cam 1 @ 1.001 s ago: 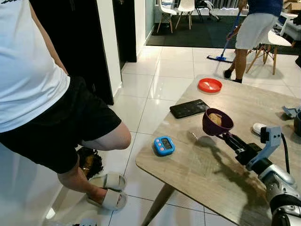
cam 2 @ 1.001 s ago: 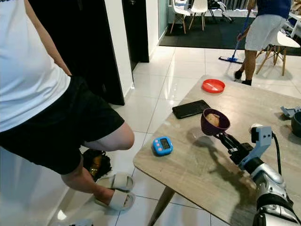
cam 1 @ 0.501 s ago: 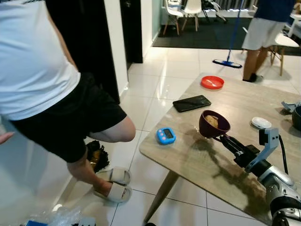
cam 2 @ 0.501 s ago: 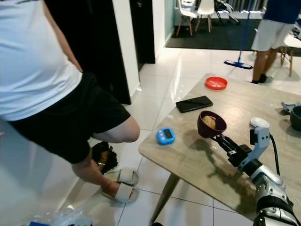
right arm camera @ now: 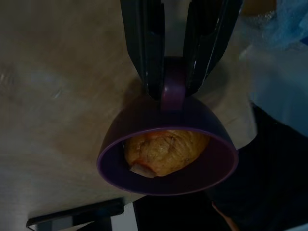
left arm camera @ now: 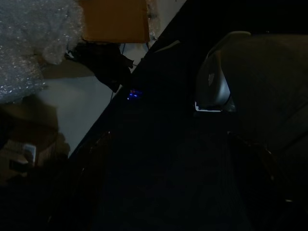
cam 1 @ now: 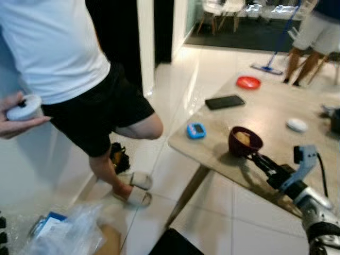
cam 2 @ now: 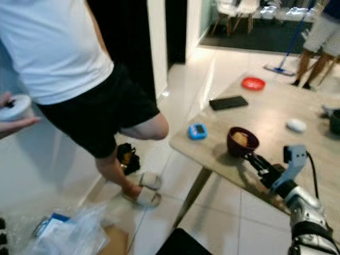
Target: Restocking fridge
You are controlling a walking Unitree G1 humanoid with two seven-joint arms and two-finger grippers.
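Purple bowl (right arm camera: pixel 168 144) upright over table (cam 1: pixel 255 117), handle toward right gripper (right arm camera: pixel 174 91), fingers pinching it

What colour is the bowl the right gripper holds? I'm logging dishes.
Dark purple bowl, clearest in the right wrist view; right gripper clamps its handle.

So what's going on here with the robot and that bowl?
The robot's right pincer is shut on the handle of a purple bowl with a piece of food in it, holding it over the wooden table. A person in a white shirt stands nearby holding a small white container. A blue timer, a phone and a red dish lie on the table.
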